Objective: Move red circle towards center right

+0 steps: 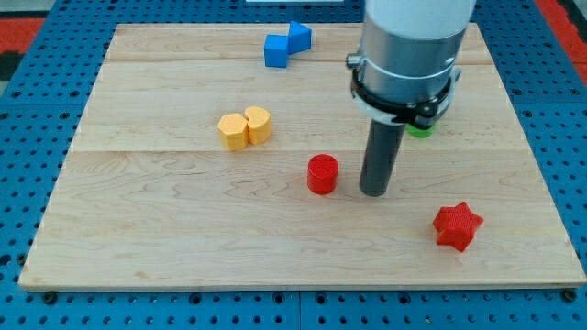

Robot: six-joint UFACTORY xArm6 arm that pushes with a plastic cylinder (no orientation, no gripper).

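Observation:
The red circle (322, 173) is a short red cylinder standing near the middle of the wooden board (165, 229). My tip (373, 192) rests on the board just to the view's right of the red circle, a small gap apart from it. The dark rod rises from the tip into the arm's grey body at the view's top right.
A red star (457, 225) lies at the lower right. A yellow hexagon and a yellow heart lie side by side left of center. A blue block (286, 43) sits at the top. A green block (420, 129) is mostly hidden behind the arm.

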